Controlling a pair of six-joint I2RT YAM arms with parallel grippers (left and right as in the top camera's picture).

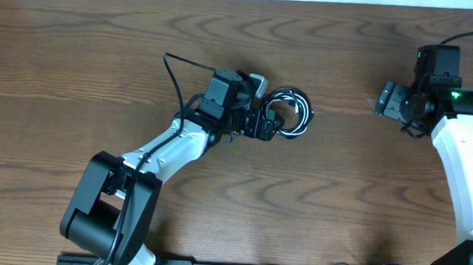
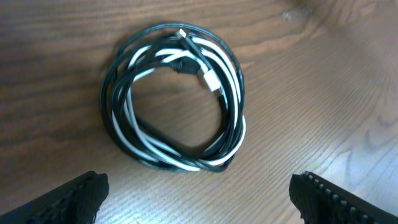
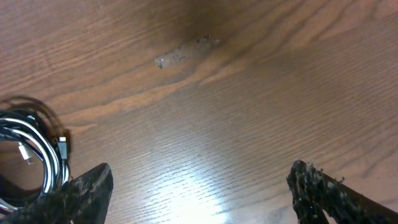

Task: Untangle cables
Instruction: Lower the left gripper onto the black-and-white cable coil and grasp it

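Two thin cables, the black cable (image 2: 106, 93) and the white cable (image 2: 119, 118), lie wound together in one flat coil near the middle of the tabletop (image 1: 76, 57), a little toward its far edge. The left gripper (image 1: 271, 125) hangs just beside the coil, jaws wide apart with nothing between them. The right gripper (image 1: 389, 99) is well apart, near the right edge, jaws likewise spread over bare wood, empty.
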